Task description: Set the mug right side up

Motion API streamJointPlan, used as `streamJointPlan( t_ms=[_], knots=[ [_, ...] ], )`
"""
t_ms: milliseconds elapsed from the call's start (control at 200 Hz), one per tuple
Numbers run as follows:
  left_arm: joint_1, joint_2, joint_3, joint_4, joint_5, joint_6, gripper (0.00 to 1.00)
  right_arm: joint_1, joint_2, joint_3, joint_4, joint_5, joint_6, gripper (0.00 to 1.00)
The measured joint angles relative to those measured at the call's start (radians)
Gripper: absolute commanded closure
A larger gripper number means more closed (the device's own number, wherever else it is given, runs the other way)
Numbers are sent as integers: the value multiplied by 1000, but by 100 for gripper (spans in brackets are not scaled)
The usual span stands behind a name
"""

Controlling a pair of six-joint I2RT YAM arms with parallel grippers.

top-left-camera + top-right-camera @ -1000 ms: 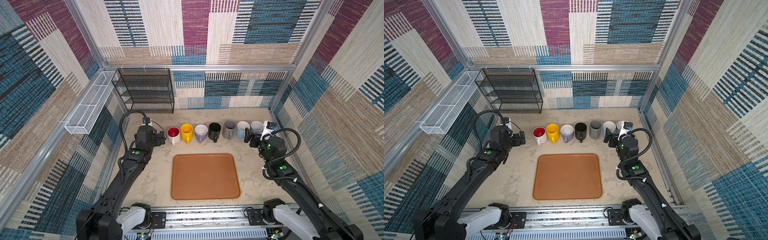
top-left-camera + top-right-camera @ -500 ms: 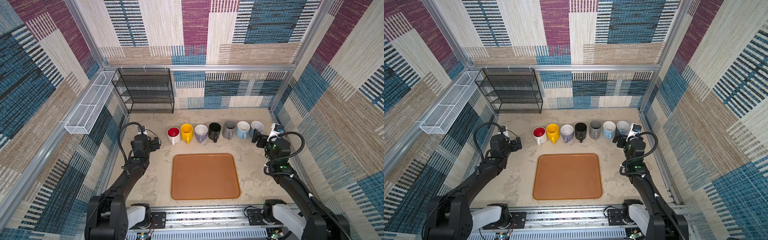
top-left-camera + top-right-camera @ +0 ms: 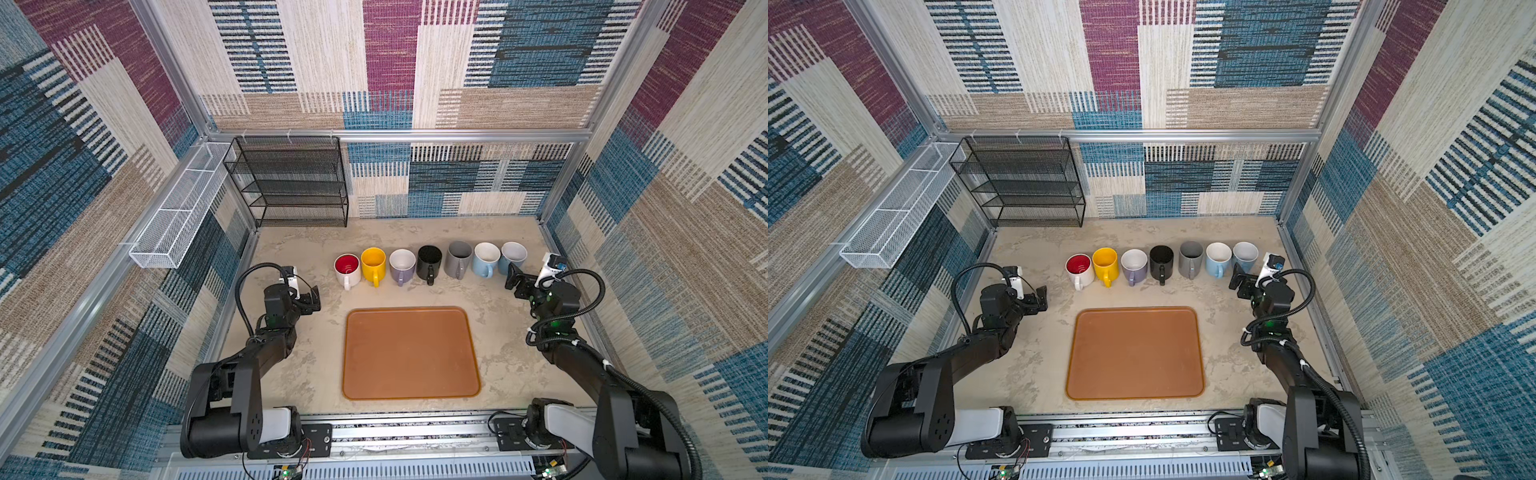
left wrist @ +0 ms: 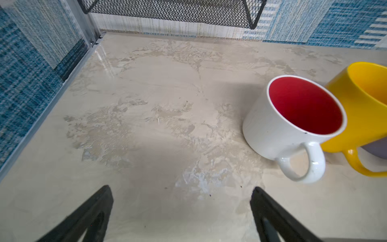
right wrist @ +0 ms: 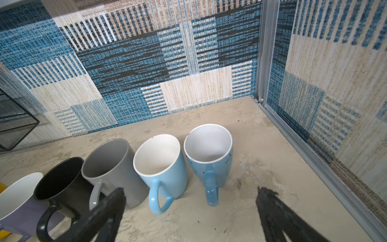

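Several mugs stand in a row across the back of the table, every one rim up with its handle toward the front. The row runs from a white mug with a red inside (image 3: pixel 347 268) (image 4: pixel 293 117) to a speckled blue mug (image 3: pixel 513 254) (image 5: pixel 209 153). My left gripper (image 3: pixel 314 298) (image 4: pixel 181 188) is open and empty over bare table, to the left of the white mug. My right gripper (image 3: pixel 515 279) (image 5: pixel 191 190) is open and empty, just in front of the speckled blue mug and the light blue mug (image 5: pixel 161 165) beside it.
A brown tray (image 3: pixel 409 353) lies in the middle front of the table. A black wire rack (image 3: pixel 291 183) stands at the back left and a white wire basket (image 3: pixel 178 212) hangs on the left wall. Aluminium frame rails (image 5: pixel 314 150) edge the table close to the right gripper.
Both arms have drawn back from the mug row toward the front and folded lower. The right gripper has moved right, uncovering the speckled blue mug. Both grippers stayed open.
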Motion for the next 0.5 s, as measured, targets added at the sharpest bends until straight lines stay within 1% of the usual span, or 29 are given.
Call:
streamJointPlan(
  t_ms=[135,220,296,376,501],
  knots=[
    [18,44,-51,113,54,0,1,-10,7,-18,51,-27,-22,0],
    [21,77,-86,204,55,-2,1,-29,14,-29,83,-52,-23,0],
    [22,138,-130,313,48,-6,1,-56,19,-35,105,-77,-22,0],
    [27,155,-153,338,31,-12,1,-74,21,-35,119,-98,-26,0],
    [32,157,-141,398,27,-17,1,-82,29,-37,137,-129,-45,0]
  ],
)
